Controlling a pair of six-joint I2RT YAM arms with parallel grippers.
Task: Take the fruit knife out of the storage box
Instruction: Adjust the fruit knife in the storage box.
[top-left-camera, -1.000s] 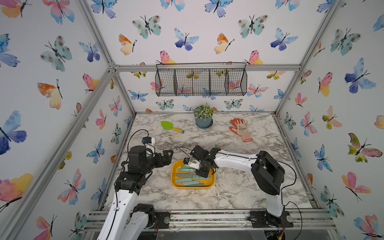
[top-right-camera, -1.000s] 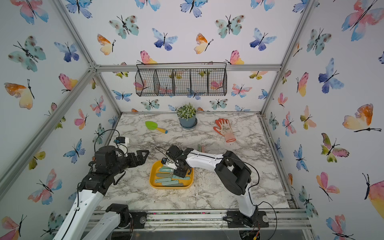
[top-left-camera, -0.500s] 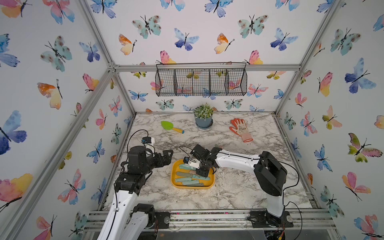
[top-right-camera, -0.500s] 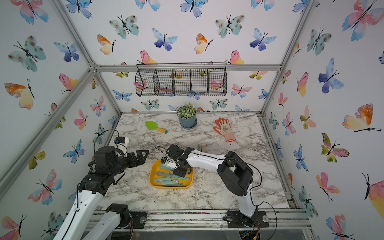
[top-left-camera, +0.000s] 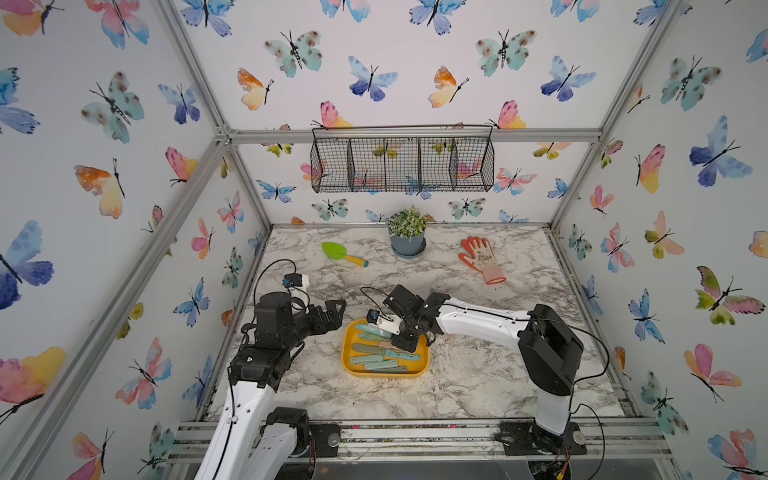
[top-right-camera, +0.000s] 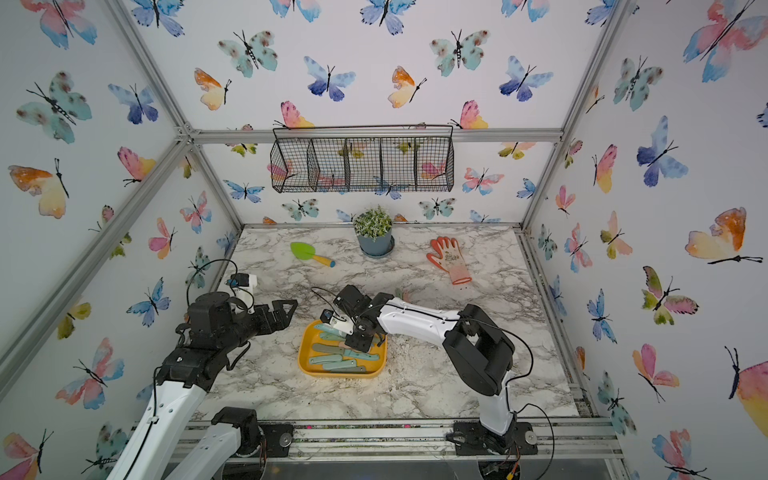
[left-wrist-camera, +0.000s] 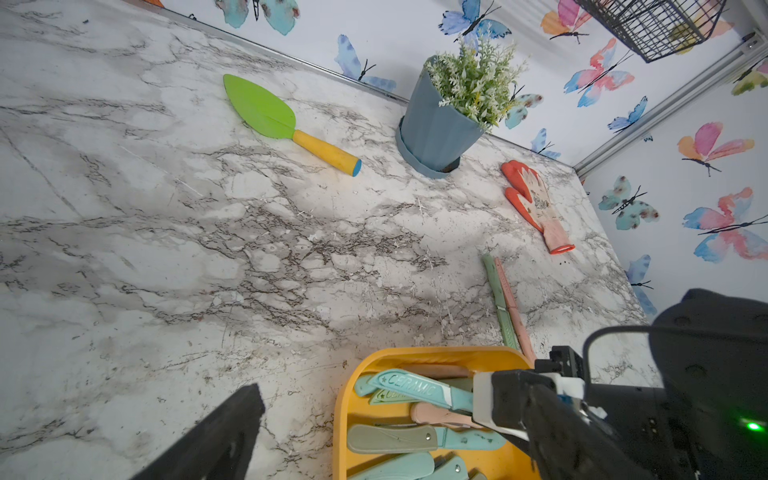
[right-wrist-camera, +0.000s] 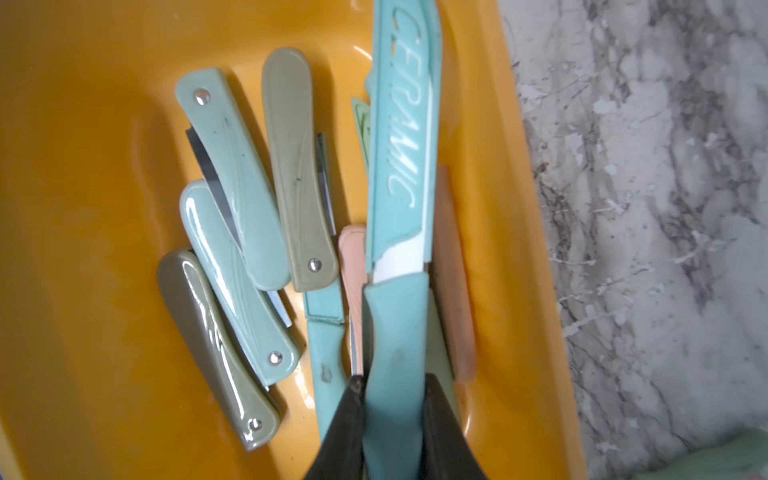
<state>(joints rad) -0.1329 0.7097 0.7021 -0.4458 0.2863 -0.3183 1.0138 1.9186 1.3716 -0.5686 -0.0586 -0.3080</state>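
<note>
Over the last second the right gripper has drawn its jaws in, and it now pinches the teal handle of the fruit knife, with one black finger on each side of the handle. The knife wears a teal sheath marked CERAMIC, and a strip of white blade shows between sheath and handle. It lies inside the storage box, along the box's far side, with the sheathed tip pointing toward the left arm's side. In the left wrist view the knife sits above the other knives, though whether it is clear of them cannot be told. Beneath and beside it are a pink knife and several folding knives in pale green and olive. The left gripper hovers above the desk just beside the box, jaws spread and holding nothing. Two slim knives, green and pink, lie together on the desk just beyond the box
</note>
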